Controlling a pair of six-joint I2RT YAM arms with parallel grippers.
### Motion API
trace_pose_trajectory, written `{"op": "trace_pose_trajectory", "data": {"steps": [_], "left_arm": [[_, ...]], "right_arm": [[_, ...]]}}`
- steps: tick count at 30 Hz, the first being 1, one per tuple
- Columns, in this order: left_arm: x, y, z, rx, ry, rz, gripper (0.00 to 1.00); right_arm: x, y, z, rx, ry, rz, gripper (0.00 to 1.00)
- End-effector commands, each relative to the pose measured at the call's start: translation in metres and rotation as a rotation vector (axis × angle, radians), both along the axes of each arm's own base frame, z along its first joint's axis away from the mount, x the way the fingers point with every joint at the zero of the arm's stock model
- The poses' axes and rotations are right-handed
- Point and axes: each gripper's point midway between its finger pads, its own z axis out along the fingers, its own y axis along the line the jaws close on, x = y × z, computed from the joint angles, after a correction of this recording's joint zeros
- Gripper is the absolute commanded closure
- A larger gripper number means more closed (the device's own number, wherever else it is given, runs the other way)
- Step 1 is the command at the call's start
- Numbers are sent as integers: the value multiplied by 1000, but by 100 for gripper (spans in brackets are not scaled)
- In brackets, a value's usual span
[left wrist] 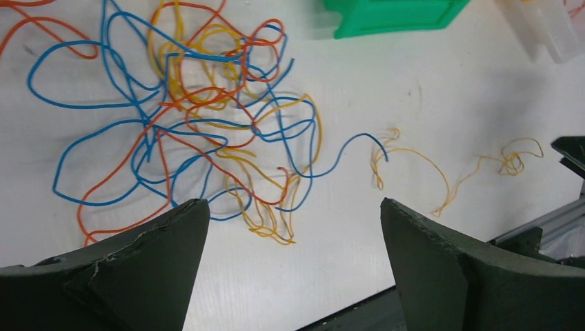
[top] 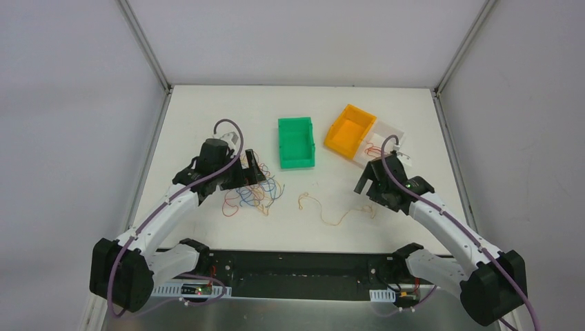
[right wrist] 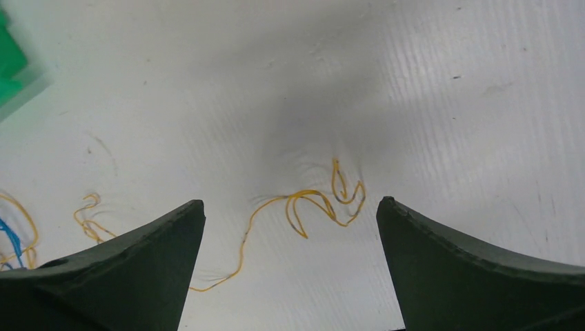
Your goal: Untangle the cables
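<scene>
The cables [top: 252, 195] lie as a knot of blue, orange and yellow strands [left wrist: 207, 96] on the white table. One yellow strand [top: 331, 223] lies apart, stretched to the right of the knot [left wrist: 429, 161]. My left gripper [top: 254, 172] hangs open just above the knot's far edge; in the left wrist view its jaws [left wrist: 295, 214] stand wide with nothing between them. My right gripper [top: 371, 185] is open over the curled right end of the lone yellow strand [right wrist: 310, 192], and its jaws [right wrist: 290, 210] hold nothing.
A green bin [top: 296, 142] stands behind the cables. An orange bin [top: 350, 129] and a clear bin [top: 390, 138] with thin wires in it sit at the back right. A black rail [top: 296, 265] runs along the near edge.
</scene>
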Motion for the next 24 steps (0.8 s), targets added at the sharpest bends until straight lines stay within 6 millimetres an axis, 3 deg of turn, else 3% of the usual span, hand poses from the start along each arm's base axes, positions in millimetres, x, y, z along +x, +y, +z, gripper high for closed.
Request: {"op": "trace_pose_trajectory", "data": {"steps": [1,7,12,18,24], "left_arm": [[-5,-19,30,-7,-61,-80,1],[-12,-52,40,-9,-66,-157,1],[-13,-80,42,9,-67,-214,1],[-22,-118,25,-39,-22,-302,2],[-27,-151,10,-81,13,-355,3]], "right_arm": [[-5,-22,-4,-33,0,-113,1],[-6,-32,-12,-45,8,-189,1],[-7,-25,-24,-5,21,-185,1],[-6,-28,-26,-8,0,-205,1],[-8,-17,-37,38,34,-181,1]]}}
